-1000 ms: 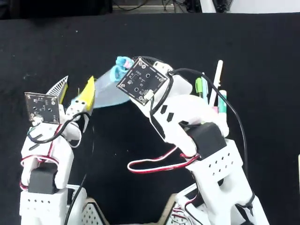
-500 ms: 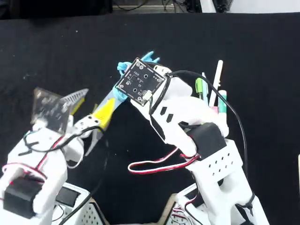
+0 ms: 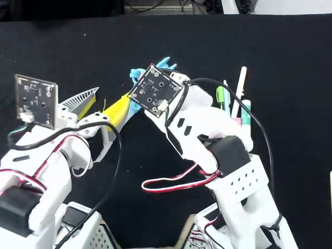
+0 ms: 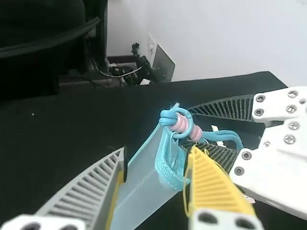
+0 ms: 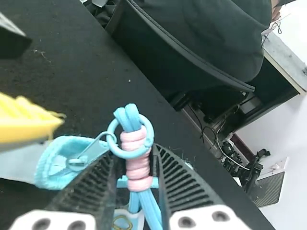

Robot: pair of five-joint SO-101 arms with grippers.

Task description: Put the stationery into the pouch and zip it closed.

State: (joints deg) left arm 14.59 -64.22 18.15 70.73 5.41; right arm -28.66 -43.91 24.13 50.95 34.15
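Note:
The light blue pouch (image 4: pixel 144 179) hangs off the table between the grey ribbed finger and the yellow finger of my left gripper (image 4: pixel 156 153), which is open. In the high view the pouch (image 3: pixel 133 105) shows edge-on as a thin blue strip beside that gripper (image 3: pixel 111 96). My right gripper (image 5: pixel 136 177) is shut on the zip pull cord (image 5: pixel 132 139), a cyan loop with pink beads, at the pouch's far end. From the left wrist the same cord (image 4: pixel 182 124) sits in the right gripper (image 4: pixel 194 132). Pens (image 3: pixel 239 88) stand upright beside the right arm.
A green marker (image 3: pixel 220 96) and a teal marker (image 3: pixel 246 115) stand upright with the white pen behind the right arm. The right arm's body covers the table's middle. A red and white cable (image 3: pixel 171 184) loops under it.
My left arm has risen and swung its gripper toward the right arm, turning the pouch from flat to edge-on. The right gripper stayed in place with the cord.

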